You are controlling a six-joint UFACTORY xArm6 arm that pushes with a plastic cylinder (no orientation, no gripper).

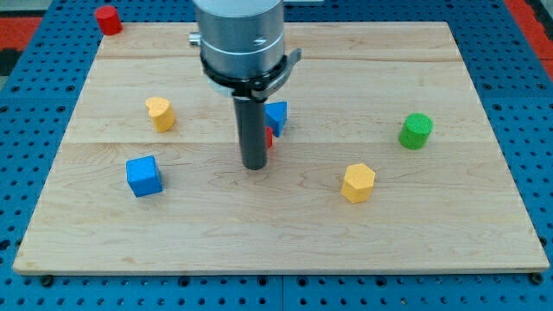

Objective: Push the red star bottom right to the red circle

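Note:
The red circle block [108, 19] stands at the view's top left, just off the wooden board's corner. The red star [269, 136] is almost wholly hidden behind my rod; only a red sliver shows at the rod's right side. My tip [253, 165] rests on the board near its middle, touching or nearly touching the star from the left and below. A blue block [276, 116] sits right behind the star, partly hidden by the rod.
A yellow block [160, 113] lies at the upper left, a blue cube [143, 175] at the left, a yellow hexagon [358, 182] right of centre, a green cylinder [416, 130] at the right. The wooden board [276, 242] lies on a blue pegboard.

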